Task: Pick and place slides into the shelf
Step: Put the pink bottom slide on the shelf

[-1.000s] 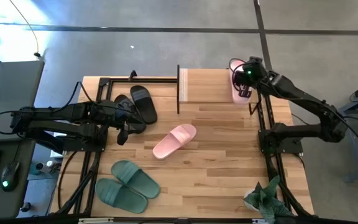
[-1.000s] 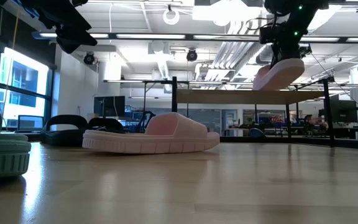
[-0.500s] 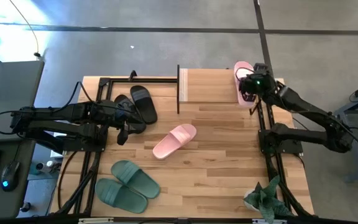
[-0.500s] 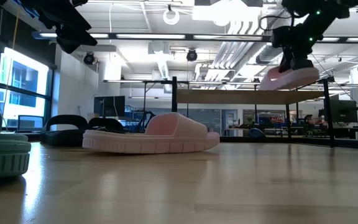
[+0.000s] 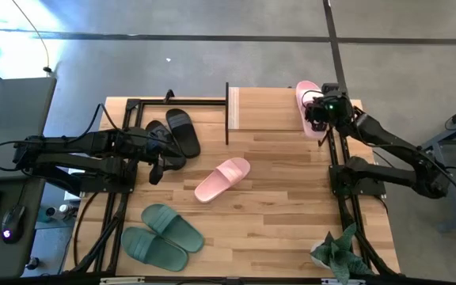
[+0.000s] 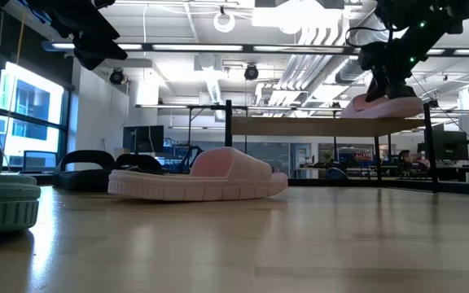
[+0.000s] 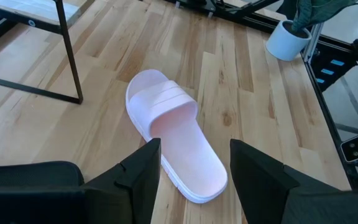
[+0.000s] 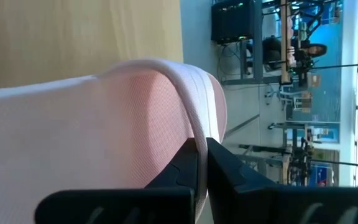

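The right claw (image 5: pixel 317 113) is pinched shut on the strap of a pink slide (image 5: pixel 308 104), which sits on the right end of the shelf (image 5: pixel 264 110) at the far edge of the wooden surface (image 5: pixel 275 198). Its long axis runs front to back, about square to the shelf's length; which end is the toe cannot be made out, since the claw covers much of it from above. In the low view the sole (image 6: pixel 383 107) lies almost flat on the plank. In the right wrist view the strap (image 8: pixel 185 93) passes between the closed fingers (image 8: pixel 182 165).

The second pink slide (image 5: pixel 222 179) lies mid-surface, on a diagonal, its strap toward the far right. The left claw (image 7: pixel 192 171) hangs open and empty, just short of that slide's near end, on the left side by the black slides (image 5: pixel 174 134). One black slide is partly hidden under the left arm. The green slides (image 5: pixel 161 235) lie side by side at the near left.
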### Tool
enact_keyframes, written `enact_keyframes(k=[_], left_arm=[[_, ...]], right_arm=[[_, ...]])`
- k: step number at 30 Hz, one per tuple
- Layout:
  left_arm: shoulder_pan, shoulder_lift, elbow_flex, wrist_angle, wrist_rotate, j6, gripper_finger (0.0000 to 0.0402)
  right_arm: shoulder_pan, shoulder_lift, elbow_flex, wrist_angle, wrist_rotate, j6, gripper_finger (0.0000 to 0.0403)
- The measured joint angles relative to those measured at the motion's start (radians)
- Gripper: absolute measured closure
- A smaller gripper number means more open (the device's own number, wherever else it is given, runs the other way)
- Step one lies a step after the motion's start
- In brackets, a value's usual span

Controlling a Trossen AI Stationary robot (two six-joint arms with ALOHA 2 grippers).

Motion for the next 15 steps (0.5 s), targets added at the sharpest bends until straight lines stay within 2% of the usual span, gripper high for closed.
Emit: enact_keyframes(k=[8, 15], left_arm=[[0.0, 0.0, 0.0, 0.0, 0.0, 0.0, 0.0224], [0.0, 0.0, 0.0, 0.0, 0.0, 0.0, 0.0224]], right_arm=[[-0.026, 0.0, 0.0, 0.003, 0.001, -0.003, 0.0403], [-0.046, 0.0, 0.0, 0.001, -0.042, 0.001, 0.0403]])
